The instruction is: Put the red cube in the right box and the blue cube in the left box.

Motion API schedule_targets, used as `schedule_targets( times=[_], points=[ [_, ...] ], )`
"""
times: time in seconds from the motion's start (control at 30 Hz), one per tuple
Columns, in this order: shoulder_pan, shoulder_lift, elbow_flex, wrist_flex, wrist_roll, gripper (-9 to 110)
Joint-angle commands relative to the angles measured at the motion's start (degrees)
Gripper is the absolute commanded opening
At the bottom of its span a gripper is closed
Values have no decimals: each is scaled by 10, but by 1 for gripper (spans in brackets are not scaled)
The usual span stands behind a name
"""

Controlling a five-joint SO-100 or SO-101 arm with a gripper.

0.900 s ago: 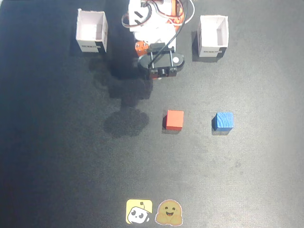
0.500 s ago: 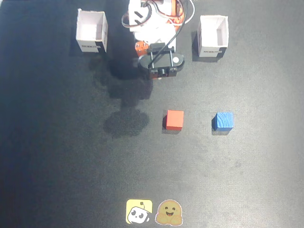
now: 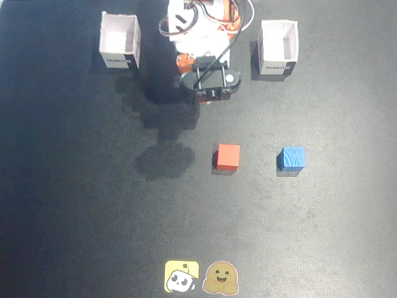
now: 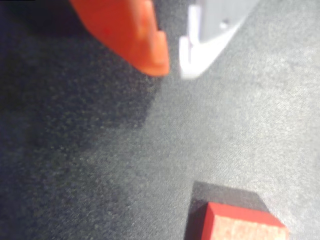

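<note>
In the fixed view the red cube (image 3: 228,157) lies on the black mat just right of centre. The blue cube (image 3: 291,159) lies about a cube's width and a half further right. The right box (image 3: 120,41), with pinkish inner walls, stands at the upper left of this view. The left box (image 3: 278,47), with whiter walls, stands at the upper right. The folded arm (image 3: 209,79) sits between the boxes, well back from both cubes. In the wrist view my gripper (image 4: 173,66) hangs above the mat, shut and holding nothing. The red cube (image 4: 243,224) shows at the bottom edge.
Two cartoon stickers (image 3: 201,277) lie at the mat's near edge. The arm's base and cables (image 3: 201,22) fill the top centre. The arm's shadow (image 3: 164,158) falls left of the red cube.
</note>
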Motion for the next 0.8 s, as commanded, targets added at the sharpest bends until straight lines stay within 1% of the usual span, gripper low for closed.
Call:
schedule_targets(
  times=[0.0,0.37,0.47,0.57,0.67,0.77],
  points=[
    [0,6,-4,-2,5,0],
    [-9,0,-22,-25,9,0],
    [-9,-76,-64,-47,10,0],
    [-8,-211,-131,-82,13,0],
    [-17,-268,-172,-101,21,0],
    [-47,-308,-185,-127,65,0]
  ],
)
